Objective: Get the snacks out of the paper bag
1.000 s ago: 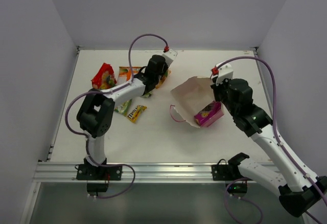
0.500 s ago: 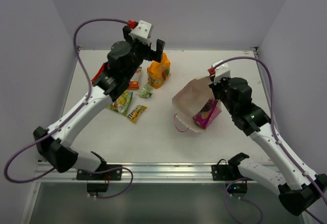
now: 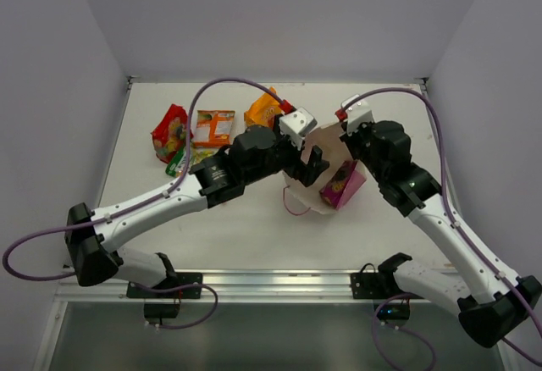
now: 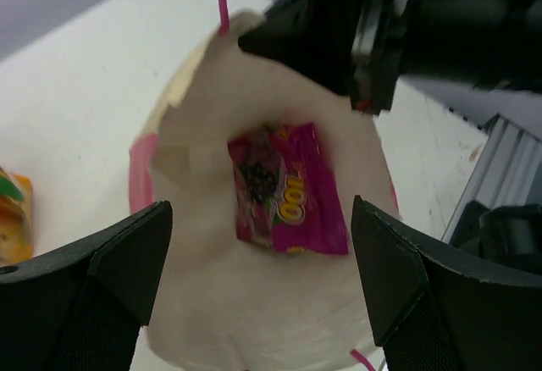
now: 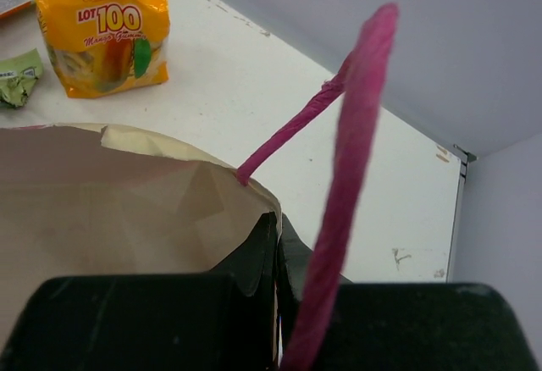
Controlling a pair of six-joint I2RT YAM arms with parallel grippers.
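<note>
— What takes up the most room?

— The white table point(image 3: 254, 227), with both arms reaching over it. Right of the middle sits the cream paper bag with pink sides point(image 3: 332, 145), tilted, its mouth gaping toward the left arm.

— What is keeping it open?

— The right gripper point(image 5: 276, 248). Its fingers are pressed together on the bag's rim, right where the thin pink cord handle point(image 5: 349, 159) comes out of the paper.

— And the left gripper?

— The left gripper point(image 4: 260, 210) hangs at the bag's mouth, fingers spread wide with nothing between them, looking almost sideways inside.

— Anything left in there?

— One snack: a shiny purple-magenta packet point(image 4: 284, 189) lying flat on the cream bottom, apart from both black fingers.

— Where are the other snacks?

— On the table's far left part, outside the bag. A red packet point(image 3: 171, 131) lies furthest left, and a flat orange packet point(image 3: 212, 128) lies just beside it. An orange pouch with fruit print point(image 5: 102, 28) is nearer the bag. A green-yellow packet point(image 3: 179, 161) shows partly from under the left arm. A tiny pale green packet point(image 5: 17, 79) rests just beside the orange pouch.
</note>
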